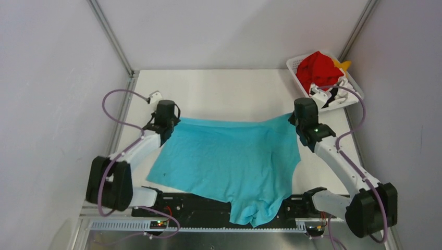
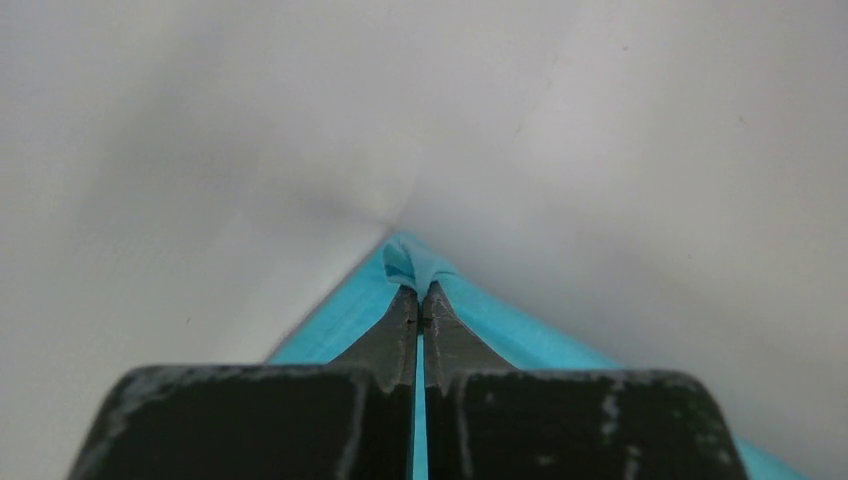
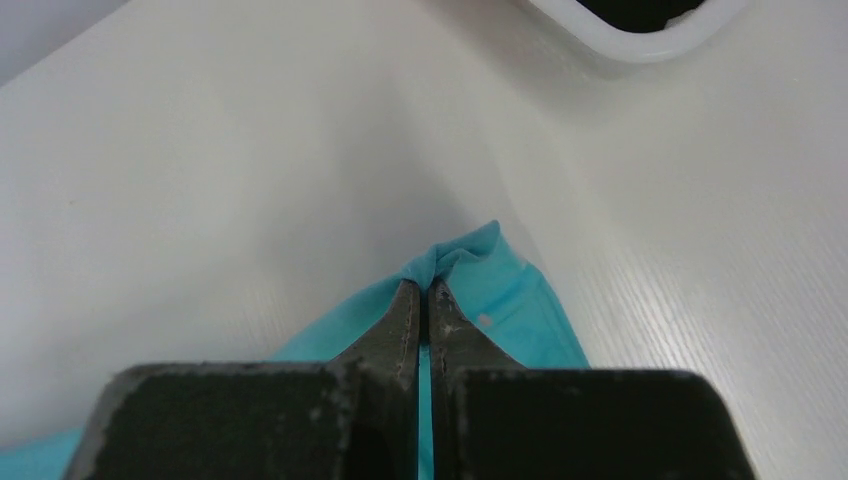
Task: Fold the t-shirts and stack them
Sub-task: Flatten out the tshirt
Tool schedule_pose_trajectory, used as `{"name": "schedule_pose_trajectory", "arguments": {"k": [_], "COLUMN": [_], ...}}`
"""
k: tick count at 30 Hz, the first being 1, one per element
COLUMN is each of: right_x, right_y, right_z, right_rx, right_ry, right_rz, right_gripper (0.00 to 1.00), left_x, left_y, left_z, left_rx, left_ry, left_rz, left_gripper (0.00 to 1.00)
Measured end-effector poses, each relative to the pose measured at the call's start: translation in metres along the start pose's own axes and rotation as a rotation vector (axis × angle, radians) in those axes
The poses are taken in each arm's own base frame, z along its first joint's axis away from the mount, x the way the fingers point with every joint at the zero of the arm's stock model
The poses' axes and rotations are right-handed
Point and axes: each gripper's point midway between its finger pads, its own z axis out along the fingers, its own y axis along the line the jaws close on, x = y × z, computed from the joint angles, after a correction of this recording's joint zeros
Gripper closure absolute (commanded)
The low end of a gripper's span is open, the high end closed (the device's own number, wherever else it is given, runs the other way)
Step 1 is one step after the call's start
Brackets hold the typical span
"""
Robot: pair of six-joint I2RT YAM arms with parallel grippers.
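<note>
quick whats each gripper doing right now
Left gripper: closed, pinching a corner of the teal t-shirt.
Right gripper: closed, pinching another corner of the same shirt.

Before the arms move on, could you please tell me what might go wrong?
The left gripper and right gripper each pinch only a small tip of the teal cloth t-shirt, so a corner may slip free. Its near end hangs over the table edge onto the black base rail and could snag.

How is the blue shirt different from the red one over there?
The teal shirt lies spread wide on the table; the red shirt sits bunched in the basket. The left claw and right claw pinch the teal shirt's corners; nothing holds the red shirt. Both are soft cloth.
</note>
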Motion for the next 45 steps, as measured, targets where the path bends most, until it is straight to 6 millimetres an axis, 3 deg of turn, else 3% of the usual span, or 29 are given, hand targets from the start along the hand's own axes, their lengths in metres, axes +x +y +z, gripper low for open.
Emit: {"name": "schedule_pose_trajectory", "arguments": {"k": [7, 13, 21, 26, 34, 39, 45], "right_x": [-0.002, 0.005, -0.006, -0.017, -0.011, -0.01, -0.004], "right_y": [0.01, 0.017, 0.048, 0.068, 0.102, 0.117, 0.126], "right_z": [0.035, 0.073, 0.126, 0.165, 0.223, 0.239, 0.25], "right_rx": [-0.017, -0.008, -0.034, -0.058, -0.115, -0.15, -0.181], "right_ry": [-0.012, 0.036, 0.067, 0.083, 0.158, 0.184, 0.212], "right_rz": [0.038, 0.033, 0.018, 0.011, 0.007, 0.007, 0.011], "right_gripper": [1.0, 1.0, 1.0, 1.0, 1.0, 1.0, 0.99], "left_x": [-0.006, -0.027, -0.047, -0.047, -0.059, -0.063, -0.048], "left_y": [-0.008, -0.017, -0.04, -0.044, -0.043, -0.041, -0.039], "left_z": [0.044, 0.074, 0.121, 0.141, 0.171, 0.188, 0.203], "left_rx": [-0.055, -0.075, -0.086, -0.099, -0.098, -0.099, -0.113], "left_ry": [0.032, 0.017, 0.032, 0.064, 0.125, 0.168, 0.236], "left_rz": [0.001, -0.015, -0.005, 0.0, -0.057, -0.12, -0.168], "left_gripper": [1.0, 1.0, 1.0, 1.0, 1.0, 1.0, 0.99]}}
